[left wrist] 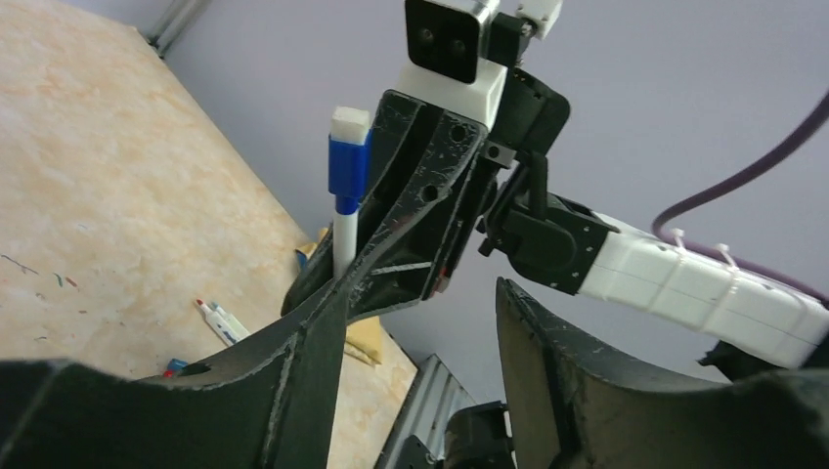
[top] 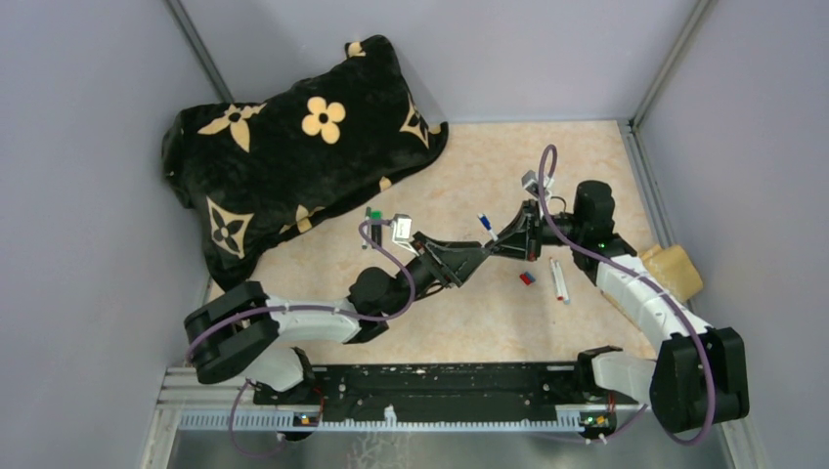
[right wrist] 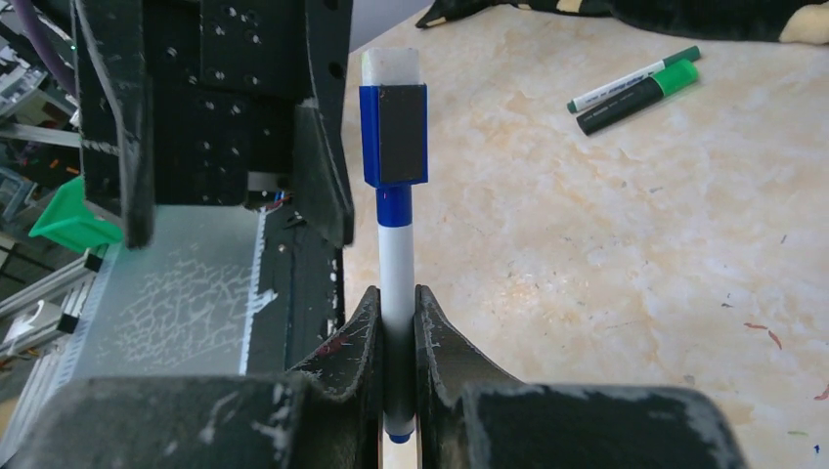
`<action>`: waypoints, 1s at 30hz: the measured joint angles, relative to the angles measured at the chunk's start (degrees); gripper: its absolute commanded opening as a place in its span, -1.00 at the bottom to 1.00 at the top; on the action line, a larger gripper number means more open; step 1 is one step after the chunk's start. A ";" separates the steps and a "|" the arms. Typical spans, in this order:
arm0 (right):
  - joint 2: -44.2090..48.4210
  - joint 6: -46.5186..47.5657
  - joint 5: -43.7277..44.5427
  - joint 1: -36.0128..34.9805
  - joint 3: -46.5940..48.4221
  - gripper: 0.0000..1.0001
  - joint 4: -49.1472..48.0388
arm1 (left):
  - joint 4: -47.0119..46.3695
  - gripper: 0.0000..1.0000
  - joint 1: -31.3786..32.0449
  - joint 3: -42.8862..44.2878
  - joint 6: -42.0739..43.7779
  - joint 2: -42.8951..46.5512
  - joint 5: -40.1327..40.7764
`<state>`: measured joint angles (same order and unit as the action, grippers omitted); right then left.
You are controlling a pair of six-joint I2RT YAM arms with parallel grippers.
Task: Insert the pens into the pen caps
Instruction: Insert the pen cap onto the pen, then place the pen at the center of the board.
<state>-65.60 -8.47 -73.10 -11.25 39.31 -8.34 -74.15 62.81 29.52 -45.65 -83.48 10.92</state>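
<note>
— Two grippers: what has each got?
— My right gripper (right wrist: 396, 366) is clamped on the blue pen (right wrist: 397, 259), upright, its cap (right wrist: 395, 135) on top. My left gripper (left wrist: 420, 322) has its fingers apart, empty I think. Green pens (right wrist: 635, 86) lie on the table (right wrist: 635, 293).

A black flowered cushion (top: 293, 166) lies far left on the table (top: 489, 322); seemingly a tan box (top: 675, 266) sits right.

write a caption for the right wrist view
Right claw grips a white pen, blue cap on; two green-capped pens lie beyond
</note>
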 measured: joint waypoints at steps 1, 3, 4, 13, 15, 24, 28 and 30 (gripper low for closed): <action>0.00 0.28 0.07 0.00 0.00 -1.00 -0.11 | 1.11 0.39 0.22 -0.85 -0.04 1.75 -0.24; 0.00 1.25 -0.09 0.00 0.00 -1.00 -0.17 | 2.51 0.49 0.20 -2.03 0.02 4.52 -0.24; 0.00 1.44 -0.13 0.00 0.00 -1.00 -0.15 | 3.02 0.52 0.17 -2.64 0.04 5.88 -0.17; -0.02 3.91 -2.58 0.00 0.00 -1.00 0.26 | 2.91 0.41 -1.29 -3.69 0.98 4.28 -2.03; -0.02 3.91 -3.04 0.00 0.00 -1.00 0.24 | 2.27 0.33 -2.16 -2.71 1.66 1.57 -2.84; -0.17 3.82 -3.58 0.00 -0.24 -1.00 0.22 | -0.24 -0.02 -3.34 3.78 4.44 -5.40 -5.42; -0.35 3.76 -3.58 0.00 -0.28 -1.00 0.20 | -1.16 -0.23 -3.34 4.52 4.83 -6.10 -5.97; -0.46 3.52 -3.63 -0.02 -0.26 -1.00 0.09 | -1.33 -0.34 -3.34 4.55 5.01 -6.34 -6.03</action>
<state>-66.06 -4.95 -76.73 -11.27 39.05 -8.25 -75.48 59.46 34.06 -40.64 -89.82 4.89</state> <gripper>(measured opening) 0.070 0.399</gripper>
